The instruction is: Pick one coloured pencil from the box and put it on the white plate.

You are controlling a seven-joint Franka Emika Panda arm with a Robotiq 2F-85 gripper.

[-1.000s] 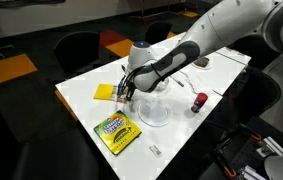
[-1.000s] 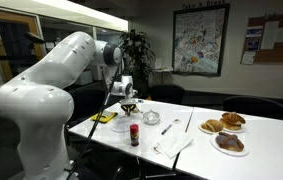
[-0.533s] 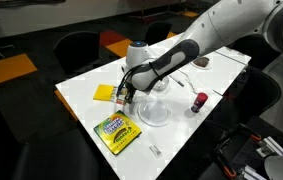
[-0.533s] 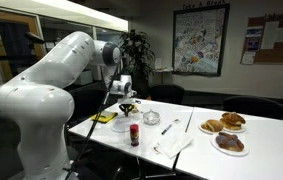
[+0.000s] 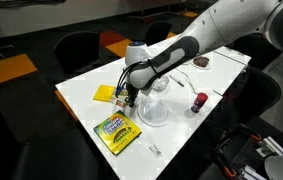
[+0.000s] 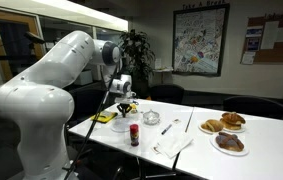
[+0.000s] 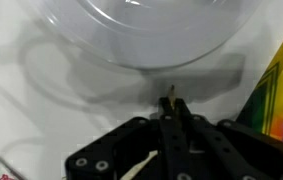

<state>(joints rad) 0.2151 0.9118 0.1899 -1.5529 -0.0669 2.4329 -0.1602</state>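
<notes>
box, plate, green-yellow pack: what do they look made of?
Box: thin card by the look, matte plain yellow, flat with crisp edges.
Plate: smooth white with a faint sheen; ceramic or plastic, cannot tell which.
Pack: printed card, probably lightly glossy, with bright green-and-yellow graphics and flat sides.

Yellow box [image 5: 103, 93] lying flat; round white plate [image 5: 154, 116] near, not touching.

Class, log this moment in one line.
gripper: shut on coloured pencil | position: between box and white plate | placed: no
</notes>
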